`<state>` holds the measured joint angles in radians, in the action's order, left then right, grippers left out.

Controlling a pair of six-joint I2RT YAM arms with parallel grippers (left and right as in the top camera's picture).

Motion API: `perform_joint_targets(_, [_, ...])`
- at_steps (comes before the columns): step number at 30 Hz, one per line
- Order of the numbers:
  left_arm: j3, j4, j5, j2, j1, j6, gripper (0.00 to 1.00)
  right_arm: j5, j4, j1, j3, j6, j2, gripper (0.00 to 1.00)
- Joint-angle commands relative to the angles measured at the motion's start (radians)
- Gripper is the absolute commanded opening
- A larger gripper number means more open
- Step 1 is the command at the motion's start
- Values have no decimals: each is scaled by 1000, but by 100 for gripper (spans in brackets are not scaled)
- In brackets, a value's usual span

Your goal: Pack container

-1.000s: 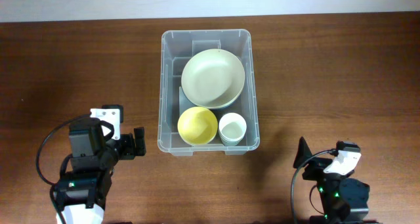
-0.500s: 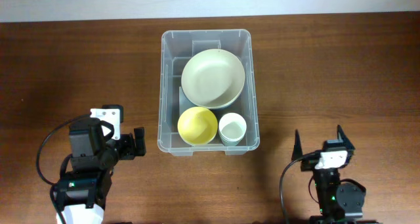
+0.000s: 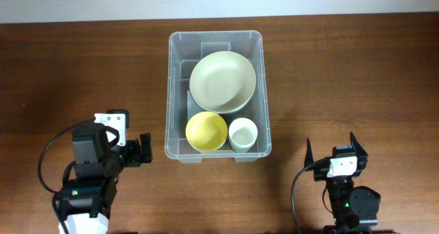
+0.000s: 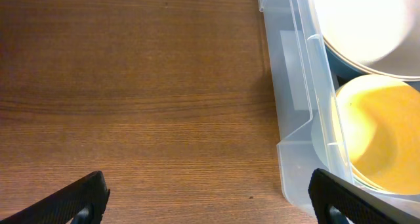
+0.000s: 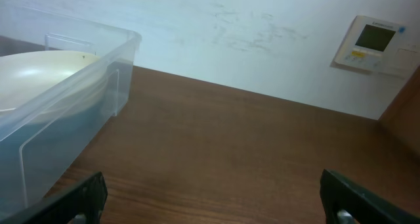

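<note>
The clear container [image 3: 215, 34] stands in the middle of the table. Inside it lie a pale green plate [image 3: 223, 82], a yellow bowl [image 3: 206, 131] and a small white cup [image 3: 243, 134]. My left gripper [image 3: 129, 151] hovers open just left of the container's near left corner, holding nothing. In the left wrist view its gripper [image 4: 210, 199] frames bare wood, with the container wall [image 4: 292, 86] and yellow bowl [image 4: 380, 138] at right. My right gripper [image 3: 332, 153] is open and empty, near the front edge to the right of the container. The right wrist view shows its gripper [image 5: 213, 201] over bare table, the container [image 5: 79, 86] at left.
The brown wooden table [image 3: 357, 76] stretches out on both sides of the container. A white wall with a small control panel [image 5: 374, 43] rises behind the table's far edge. Black cables loop beside both arm bases.
The right arm has turned so that both of its fingers now stand level and point away from the front edge, and it has shifted slightly left. The left arm and the container's contents are unchanged.
</note>
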<state>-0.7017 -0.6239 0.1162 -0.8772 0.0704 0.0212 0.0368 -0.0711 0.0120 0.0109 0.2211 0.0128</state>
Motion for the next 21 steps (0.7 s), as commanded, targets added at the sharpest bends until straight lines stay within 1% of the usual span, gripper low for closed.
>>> perform_joint_targets(1, [4, 3, -7, -1, -3, -10, 99, 12, -3, -5, -5, 7, -9, 99])
perform_joint_targets(15, [4, 2, -7, 0, -4, -10, 99, 12, -3, -5, -5, 7, -9, 99])
perform_joint_targets(16, [5, 2, -8, 21, -4, -9, 99, 12, -3, -5, -5, 7, -9, 99])
perform_joint_targets(18, [10, -19, -40, 55, -5, 30, 99, 12, -3, -5, -5, 7, -9, 99])
perform_joint_targets(21, [59, -42, -42, 137, -15, 32, 99, 12, -3, -5, -5, 7, -9, 99])
